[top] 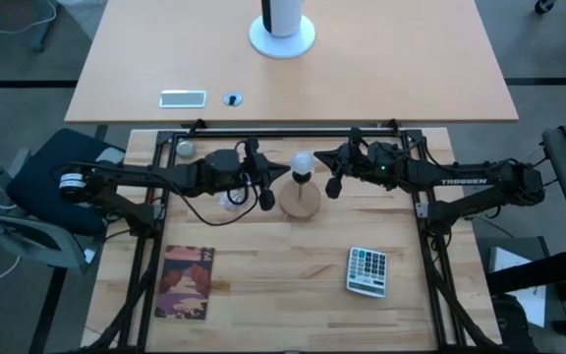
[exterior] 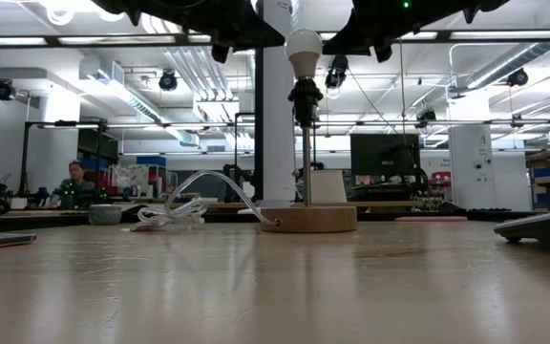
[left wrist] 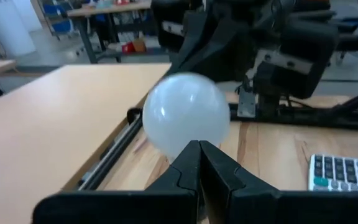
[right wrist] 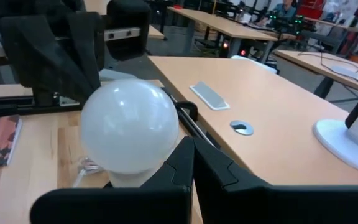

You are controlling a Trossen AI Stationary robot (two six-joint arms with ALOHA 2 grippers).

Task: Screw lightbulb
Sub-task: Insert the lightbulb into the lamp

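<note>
The frosted-white lightbulb stands upright in a dark socket on a thin rod above a round wooden base. It also shows in the low view. My left gripper is shut, its tip level at the bulb's left side, and the bulb fills its wrist view just beyond the shut fingers. My right gripper is shut, its tip level at the bulb's right side, with the bulb just beyond its fingers. My left gripper's shut fingertips stand level at the bulb's lower left side; I cannot tell whether they touch it. My right gripper's shut fingertips stand level at the bulb's lower right side; I cannot tell whether they touch it.
A calculator lies near right and a book near left. A coiled white cord lies left of the wooden base, and a small grey bowl at the far left. The far table holds a white stand and a flat white device.
</note>
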